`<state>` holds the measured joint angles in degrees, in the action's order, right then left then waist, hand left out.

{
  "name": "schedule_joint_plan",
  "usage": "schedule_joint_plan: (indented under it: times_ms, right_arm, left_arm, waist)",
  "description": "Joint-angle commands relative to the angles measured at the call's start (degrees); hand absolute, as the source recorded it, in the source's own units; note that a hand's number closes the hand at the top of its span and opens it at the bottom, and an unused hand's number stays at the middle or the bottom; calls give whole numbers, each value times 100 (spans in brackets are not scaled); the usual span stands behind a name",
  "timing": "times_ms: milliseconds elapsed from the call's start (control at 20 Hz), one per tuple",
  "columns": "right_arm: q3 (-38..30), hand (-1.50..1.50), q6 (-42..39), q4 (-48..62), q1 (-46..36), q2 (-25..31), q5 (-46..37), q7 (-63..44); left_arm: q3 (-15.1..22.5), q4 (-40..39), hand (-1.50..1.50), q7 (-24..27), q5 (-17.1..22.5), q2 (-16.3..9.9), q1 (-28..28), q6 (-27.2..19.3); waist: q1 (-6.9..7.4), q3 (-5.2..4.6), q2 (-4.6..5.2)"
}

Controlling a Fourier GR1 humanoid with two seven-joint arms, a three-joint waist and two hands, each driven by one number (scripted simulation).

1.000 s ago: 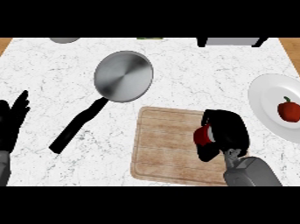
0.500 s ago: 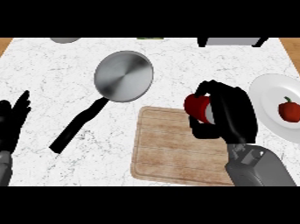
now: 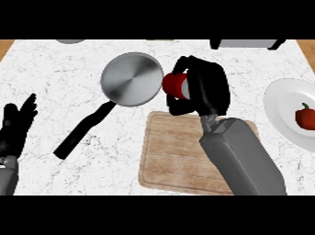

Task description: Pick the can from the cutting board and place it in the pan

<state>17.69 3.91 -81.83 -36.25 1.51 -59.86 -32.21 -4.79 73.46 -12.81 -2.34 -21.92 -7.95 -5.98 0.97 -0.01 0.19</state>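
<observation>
Can [image 3: 175, 85], red, sits gripped in the curled right hand [image 3: 204, 89], beside the pan's [image 3: 131, 79] right rim, beyond the cutting board [image 3: 177, 151]. Left hand [image 3: 14, 131] rests open near the counter's [image 3: 58, 64] left edge.

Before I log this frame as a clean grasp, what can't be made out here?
- Can: head view, partly hidden by right hand; label unreadable.
- Cutting board: right part covered by the forearm.
- Dark object and grey item at the top edge: cut off, unidentifiable.
</observation>
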Motion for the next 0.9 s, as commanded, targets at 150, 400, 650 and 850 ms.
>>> schedule_joint_plan:
  times_ms: [150, 400, 650, 850]
  right_arm:
    - [-139, 150, 1211, 2068, -1558, -147, 1093, -139]
    - [-290, 150, 2043, 3691, -2231, -150, 1875, 456]
    - [-379, 150, 2280, 4946, -2924, -151, 2301, 638]
    - [-526, 150, 2511, 5539, -2902, -151, 2694, 1286]
  left_arm:
    - [67, 272, 0, -68, -135, 85, 89, -48]
    - [-57, -282, 0, 132, -47, 42, -287, 156]
    - [349, 119, 0, -178, -315, 303, -383, 2]
    - [311, 92, 0, 9, -266, 327, -259, 54]
  waist:
    - [158, 2, 25]
    - [253, -2, 90]
    - [485, 0, 143]
    - [580, 1, 185]
